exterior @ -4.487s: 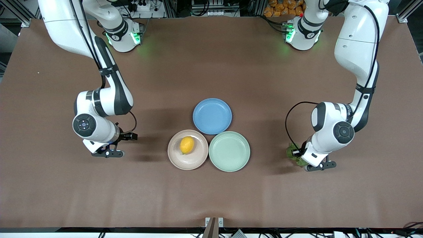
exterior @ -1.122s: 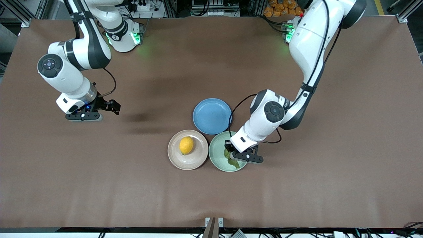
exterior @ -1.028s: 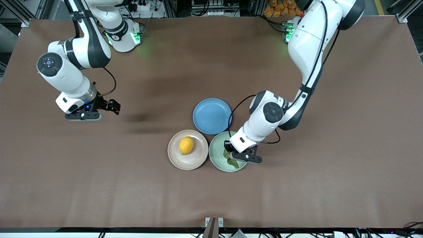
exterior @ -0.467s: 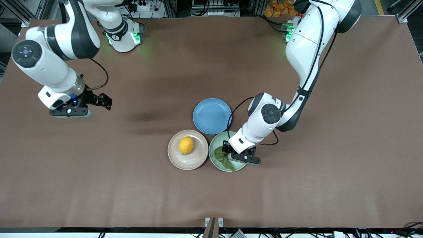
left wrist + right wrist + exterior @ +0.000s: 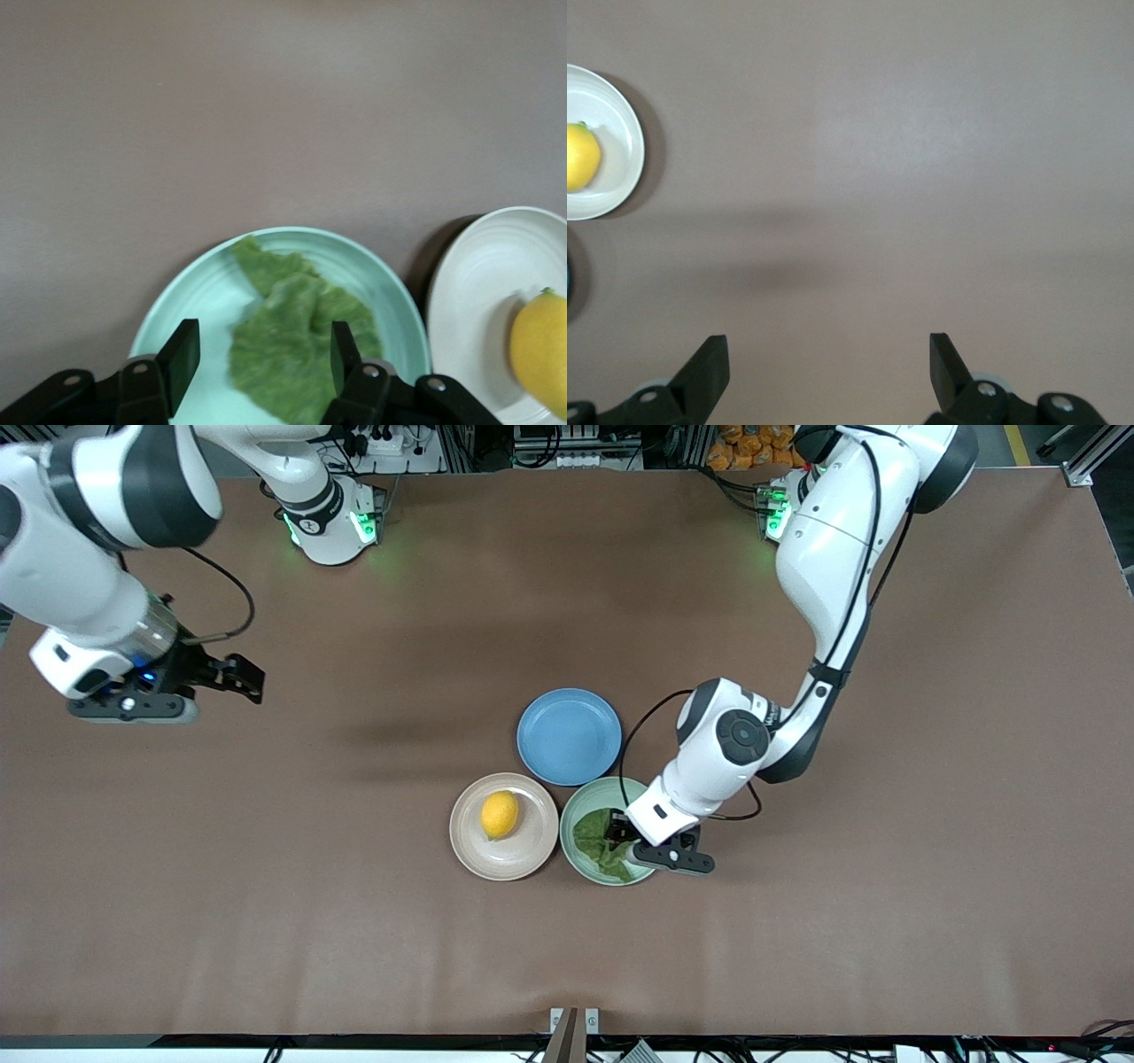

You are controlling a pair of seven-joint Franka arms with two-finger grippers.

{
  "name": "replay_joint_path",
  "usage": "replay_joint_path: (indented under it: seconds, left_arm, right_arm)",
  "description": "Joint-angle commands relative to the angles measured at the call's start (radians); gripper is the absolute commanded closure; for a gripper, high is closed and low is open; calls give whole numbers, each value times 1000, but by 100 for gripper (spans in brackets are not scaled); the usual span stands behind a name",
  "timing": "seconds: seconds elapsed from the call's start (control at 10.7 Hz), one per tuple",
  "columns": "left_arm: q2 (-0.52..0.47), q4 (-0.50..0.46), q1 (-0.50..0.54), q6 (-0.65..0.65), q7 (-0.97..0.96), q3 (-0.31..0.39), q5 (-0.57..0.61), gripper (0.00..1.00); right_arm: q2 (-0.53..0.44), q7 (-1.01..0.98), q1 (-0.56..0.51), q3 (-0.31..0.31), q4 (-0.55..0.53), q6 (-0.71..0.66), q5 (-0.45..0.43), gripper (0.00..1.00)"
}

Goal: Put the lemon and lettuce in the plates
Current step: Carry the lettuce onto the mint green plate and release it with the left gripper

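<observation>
Both placements appear done: small yellow lemon [image 5: 500,814] rests in beige-pink plate [image 5: 469,850]; wrinkled green lettuce leaf [image 5: 601,844] lies in mint plate [image 5: 580,802]. Left gripper [image 5: 258,365] fingers parted, empty; right gripper [image 5: 825,365] wide open over brown counter [image 5: 354,921]

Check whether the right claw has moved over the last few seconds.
Yes. The right claw has moved away from the beige plate with the lemon, toward the right arm's end of the table and its base.

blue plate [image 5: 569,736], brown table [image 5: 567,948]
</observation>
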Motion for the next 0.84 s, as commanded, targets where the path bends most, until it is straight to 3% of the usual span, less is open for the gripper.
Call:
replay_joint_path:
  seconds: [0.0, 0.37, 0.75]
  left_arm:
    - [-50, -1, 15, -122, 41, 20, 8, 32]
    - [-152, -3, 125, -329, 67, 31, 129, 35]
    - [-255, -4, 258, -479, 228, 40, 188, 35]
  right_arm:
    - [-4, -105, -33, 2, 108, -71, 14, 0]
    - [-1, -156, -44, -8, 214, -170, 14, 0]
    - [-1, -156, -61, 1, 265, -187, 17, 0]
